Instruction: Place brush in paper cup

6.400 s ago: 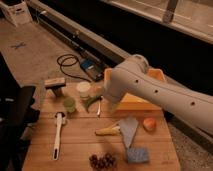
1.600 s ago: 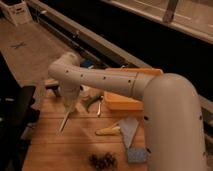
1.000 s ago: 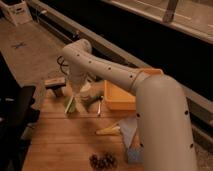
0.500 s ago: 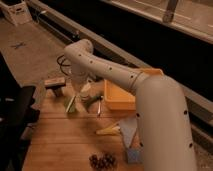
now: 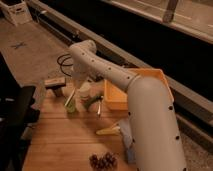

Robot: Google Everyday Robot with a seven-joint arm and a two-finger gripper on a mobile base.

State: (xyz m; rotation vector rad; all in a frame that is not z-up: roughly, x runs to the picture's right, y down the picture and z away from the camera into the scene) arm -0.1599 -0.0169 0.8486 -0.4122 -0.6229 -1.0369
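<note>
The pale green paper cup (image 5: 71,107) stands on the wooden table (image 5: 60,145), left of centre. The long white brush (image 5: 69,98) slants with its lower end at the cup and its upper end rising right toward my gripper (image 5: 78,83). The gripper hangs from the white arm's wrist, just above and right of the cup, at the brush's top end. Whether the brush's tip is inside the cup or only at its rim is unclear. The arm (image 5: 115,75) sweeps in from the lower right and hides part of the table.
A white round container (image 5: 85,90) stands right of the cup. A tan-topped blocky tool (image 5: 55,83) is at the back left and a yellow tub (image 5: 137,91) at the right. A yellow wedge (image 5: 108,131) and dark grapes lie in front.
Over the last second the gripper and brush have stayed over the cup. Before that the gripper carried the brush from the table's front left to the cup.
</note>
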